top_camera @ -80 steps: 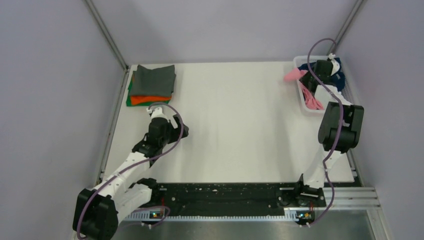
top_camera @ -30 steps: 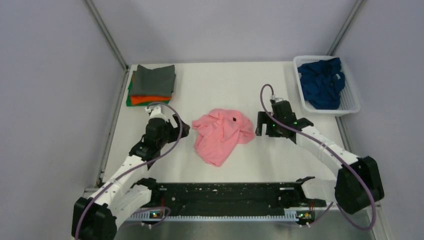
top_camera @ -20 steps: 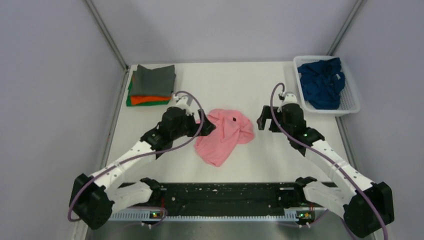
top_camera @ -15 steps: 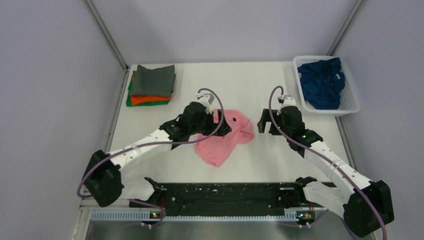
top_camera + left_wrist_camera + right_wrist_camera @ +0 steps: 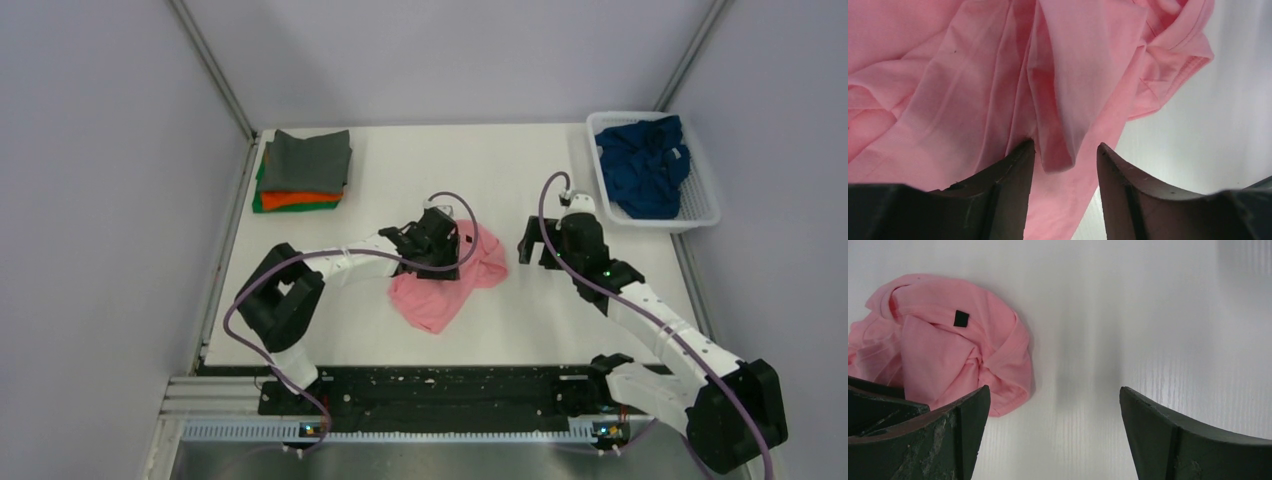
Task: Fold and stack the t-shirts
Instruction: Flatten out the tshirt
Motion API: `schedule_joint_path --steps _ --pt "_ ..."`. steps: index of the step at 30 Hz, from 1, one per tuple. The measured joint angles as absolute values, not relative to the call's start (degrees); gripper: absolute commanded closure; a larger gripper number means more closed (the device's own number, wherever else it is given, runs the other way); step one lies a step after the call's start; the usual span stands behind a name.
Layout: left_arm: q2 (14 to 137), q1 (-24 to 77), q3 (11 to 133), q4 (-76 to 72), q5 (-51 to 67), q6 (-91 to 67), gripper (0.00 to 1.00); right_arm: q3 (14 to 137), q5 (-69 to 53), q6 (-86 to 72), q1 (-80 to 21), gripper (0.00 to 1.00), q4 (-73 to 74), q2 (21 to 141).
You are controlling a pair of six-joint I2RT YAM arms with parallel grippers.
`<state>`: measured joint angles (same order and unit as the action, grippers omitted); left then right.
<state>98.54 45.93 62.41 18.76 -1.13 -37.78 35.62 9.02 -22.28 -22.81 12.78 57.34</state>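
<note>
mid-surface: left pincer (image 5: 1065, 146) newly over pink t-shirt (image 5: 430, 300), narrowing around a fold, not yet clenched; right pincer (image 5: 1053, 388) released alongside. spreading probably next.

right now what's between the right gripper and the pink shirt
Only bare white table; the right gripper hangs open beside the pink t-shirt, not touching it. The right wrist view shows this, and the top view agrees.

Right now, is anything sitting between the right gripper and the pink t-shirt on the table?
Nothing visible does. Only bare table lies between the right gripper and the pink t-shirt. The left gripper is on the shirt's other side, jaws astride a fold.
</note>
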Motion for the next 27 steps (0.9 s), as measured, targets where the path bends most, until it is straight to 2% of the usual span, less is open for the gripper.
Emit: schedule_joint_path --steps 6,9,11,13,14,21,24,27 --pt "99.39 46.46 62.63 18.85 -0.89 -39.2 0.52 35.62 10.74 -22.31 -22.7 0.01 13.06 58.02" --pt "99.39 47.09 62.63 18.7 -0.91 -39.53 0.59 35.62 10.85 -22.33 -22.7 0.01 13.02 58.28" --pt "99.39 47.46 62.63 18.55 -0.95 -39.75 0.68 35.62 10.66 -22.33 -22.7 0.01 12.95 58.61" --pt "99.59 47.62 62.7 18.46 -0.97 -40.1 0.87 35.62 10.04 -22.28 -22.7 0.01 12.84 59.11" --pt "99.92 47.7 62.87 18.44 -0.97 -40.25 1.0 35.62 9.47 -22.24 -22.7 0.01 12.8 59.42" --pt "101.73 47.75 63.61 18.04 -1.06 -40.66 1.0 35.62 1.74 -21.54 -22.7 0.05 9.43 63.96" --pt "98.87 47.75 61.56 16.86 -2.33 -41.01 1.0 35.62 -1.74 -21.61 -22.7 0.13 7.4 67.42" --pt "91.72 47.75 58.41 17.28 -5.04 -41.8 1.0 35.64 -5.08 -22.39 -22.7 0.27 5.15 72.73"
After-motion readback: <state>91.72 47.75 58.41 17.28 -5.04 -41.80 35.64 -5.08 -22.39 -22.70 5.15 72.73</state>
